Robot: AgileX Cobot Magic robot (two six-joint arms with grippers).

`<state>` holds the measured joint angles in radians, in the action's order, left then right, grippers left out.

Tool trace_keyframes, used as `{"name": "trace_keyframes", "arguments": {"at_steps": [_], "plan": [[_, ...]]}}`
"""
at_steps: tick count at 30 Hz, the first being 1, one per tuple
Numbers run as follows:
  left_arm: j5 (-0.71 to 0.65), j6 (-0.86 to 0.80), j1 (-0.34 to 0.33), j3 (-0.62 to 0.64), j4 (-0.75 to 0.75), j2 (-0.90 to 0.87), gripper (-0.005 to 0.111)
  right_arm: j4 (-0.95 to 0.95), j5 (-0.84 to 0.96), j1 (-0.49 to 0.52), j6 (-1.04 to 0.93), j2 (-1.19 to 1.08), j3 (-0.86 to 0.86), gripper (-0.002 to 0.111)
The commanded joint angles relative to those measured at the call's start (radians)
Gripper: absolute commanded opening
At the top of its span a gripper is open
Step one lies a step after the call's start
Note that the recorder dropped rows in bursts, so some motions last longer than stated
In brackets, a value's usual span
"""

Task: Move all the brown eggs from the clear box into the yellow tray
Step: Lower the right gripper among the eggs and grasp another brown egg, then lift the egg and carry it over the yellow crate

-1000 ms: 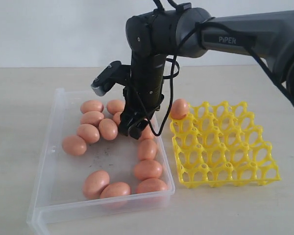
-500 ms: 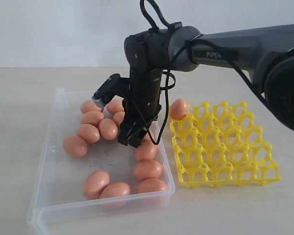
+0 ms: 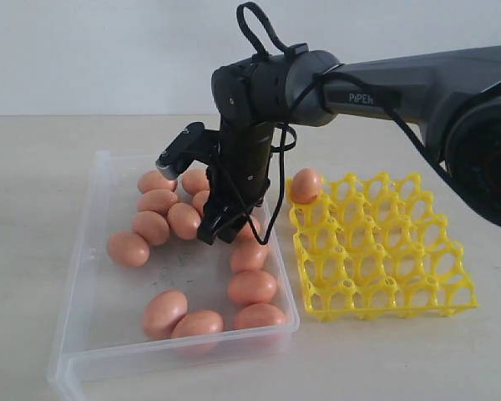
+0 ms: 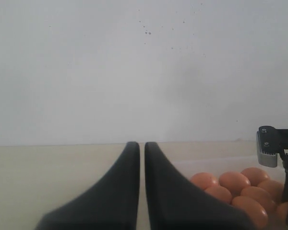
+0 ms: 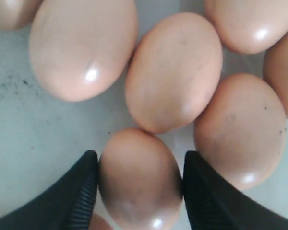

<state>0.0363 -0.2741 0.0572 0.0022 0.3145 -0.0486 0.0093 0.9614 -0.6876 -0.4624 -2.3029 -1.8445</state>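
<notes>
The clear box (image 3: 83,276) holds several brown eggs (image 3: 184,220) in a far cluster and a near row. One brown egg (image 3: 306,185) sits in the far-left corner cup of the yellow tray (image 3: 384,251). My right gripper (image 3: 220,234) reaches down into the box among the far cluster. In the right wrist view its fingers (image 5: 84,187) press both sides of one egg (image 5: 139,182), so the right gripper (image 5: 140,155) is shut on it. My left gripper (image 4: 141,143) is shut and empty, pointing level well above the table, with eggs (image 4: 235,182) ahead and below.
Neighbouring eggs (image 5: 175,72) touch the gripped one on its far side, and another (image 5: 242,129) lies close against one finger. The box floor (image 5: 33,139) is bare beside the other finger. The tray stands right of the box on the beige table (image 3: 33,167).
The right gripper has dropped lower into the box and shifted slightly left. Its jaws have closed in onto an egg.
</notes>
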Motion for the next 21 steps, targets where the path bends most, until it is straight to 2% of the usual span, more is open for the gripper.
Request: {"name": "trace_keyframes", "arguments": {"at_steps": [1,2,8,11,17,21], "plan": [[0.016,-0.005,0.003,-0.002,0.005,-0.004,0.004,-0.009,-0.005,0.004,0.005,-0.003,-0.007,0.009],[0.016,-0.005,0.003,-0.002,0.005,-0.004,0.004,-0.009,-0.024,0.004,0.009,-0.003,-0.007,0.0],[0.016,-0.005,0.003,-0.002,0.005,-0.004,0.004,0.014,-0.349,0.004,0.244,0.005,0.017,0.0],[0.016,-0.005,0.003,-0.002,0.005,-0.004,0.004,0.072,-0.558,-0.002,0.275,0.03,0.09,0.0],[0.016,-0.005,0.003,-0.002,0.005,-0.004,0.004,0.164,-1.063,-0.019,0.294,0.132,0.367,0.0],[0.016,-0.005,0.003,-0.002,0.005,-0.004,0.004,0.164,-1.497,-0.022,0.39,0.214,0.633,0.0]]}}
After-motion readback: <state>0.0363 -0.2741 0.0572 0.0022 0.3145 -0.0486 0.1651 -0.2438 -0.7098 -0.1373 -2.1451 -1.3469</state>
